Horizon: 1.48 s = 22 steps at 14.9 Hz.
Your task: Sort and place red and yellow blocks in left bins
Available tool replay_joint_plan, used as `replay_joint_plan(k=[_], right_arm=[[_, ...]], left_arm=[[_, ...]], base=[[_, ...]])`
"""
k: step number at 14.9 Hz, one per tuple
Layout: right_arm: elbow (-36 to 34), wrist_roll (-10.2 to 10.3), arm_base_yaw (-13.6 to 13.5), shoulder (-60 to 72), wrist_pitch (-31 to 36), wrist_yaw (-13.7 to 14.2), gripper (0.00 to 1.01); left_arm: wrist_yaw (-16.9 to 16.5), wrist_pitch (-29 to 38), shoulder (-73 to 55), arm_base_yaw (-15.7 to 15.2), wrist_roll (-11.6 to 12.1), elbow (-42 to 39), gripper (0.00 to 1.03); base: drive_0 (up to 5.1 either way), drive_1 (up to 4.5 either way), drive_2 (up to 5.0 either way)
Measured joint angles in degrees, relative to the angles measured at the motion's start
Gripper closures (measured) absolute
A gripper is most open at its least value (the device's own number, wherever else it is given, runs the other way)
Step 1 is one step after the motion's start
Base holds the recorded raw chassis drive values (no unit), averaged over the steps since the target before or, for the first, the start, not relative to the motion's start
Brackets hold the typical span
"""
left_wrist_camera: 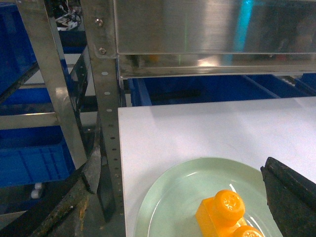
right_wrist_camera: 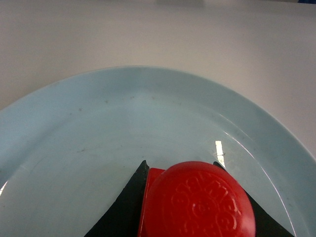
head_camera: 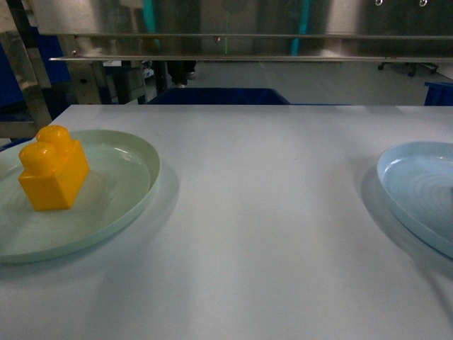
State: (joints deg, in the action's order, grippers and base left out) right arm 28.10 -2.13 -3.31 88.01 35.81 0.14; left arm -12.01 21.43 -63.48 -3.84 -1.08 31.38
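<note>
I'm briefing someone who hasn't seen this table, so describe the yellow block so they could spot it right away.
On the white table sit two round plates; go to the pale green plate at the left edge, not the pale blue plate on the right. The yellow block stands upright on it, glossy orange-yellow with two round studs on top, the only thing on that plate.

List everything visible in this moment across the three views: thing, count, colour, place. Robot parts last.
yellow block: one, orange-yellow, two studs, on the green plate, table's left.
red block: one, red, over the blue plate, between the right gripper's fingers.
green plate: one, pale green, left.
blue plate: one, pale blue, right.
table: one, white.
blue bins: several, bright blue, beyond and left of the table.
metal rack: one, steel, left of table.
left gripper: black, beside the yellow block; both fingers in view.
right gripper: black, around the red block.
</note>
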Motion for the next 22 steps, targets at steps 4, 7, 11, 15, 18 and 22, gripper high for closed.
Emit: replay_joint_plan(k=[4, 7, 11, 15, 18, 22], right_arm=[[-0.42, -1.64, 2.75, -10.36, -4.61, -1.27, 0.72], [1.11, -1.38, 7.39, -28.63, -15.23, -5.64, 0.72], [0.98, -0.92, 14.99, -55.39, -30.77, -12.11, 0.72], [-4.72, -0.13, 3.21, -59.84, -35.82, -4.83, 0.72], [-4.83, 0.15, -1.64, -60.76, -36.35, -0.28, 0.72], [-5.42, -0.15, 0.76, -60.02, -35.60, -1.01, 0.72]], left_arm=[[0.02, -0.07, 0.00, 0.00, -0.02, 0.00, 0.05], [0.04, -0.07, 0.00, 0.00, -0.02, 0.00, 0.05], [0.04, -0.02, 0.00, 0.00, 0.00, 0.00, 0.05], [0.09, 0.02, 0.00, 0.00, -0.02, 0.00, 0.05], [0.11, 0.00, 0.00, 0.00, 0.00, 0.00, 0.05], [0.09, 0.00, 0.00, 0.00, 0.00, 0.00, 0.05]], base=[[0.0, 0.00, 0.0], [0.0, 0.00, 0.0], [0.0, 0.00, 0.0], [0.0, 0.00, 0.0], [0.0, 0.00, 0.0], [0.0, 0.00, 0.0]])
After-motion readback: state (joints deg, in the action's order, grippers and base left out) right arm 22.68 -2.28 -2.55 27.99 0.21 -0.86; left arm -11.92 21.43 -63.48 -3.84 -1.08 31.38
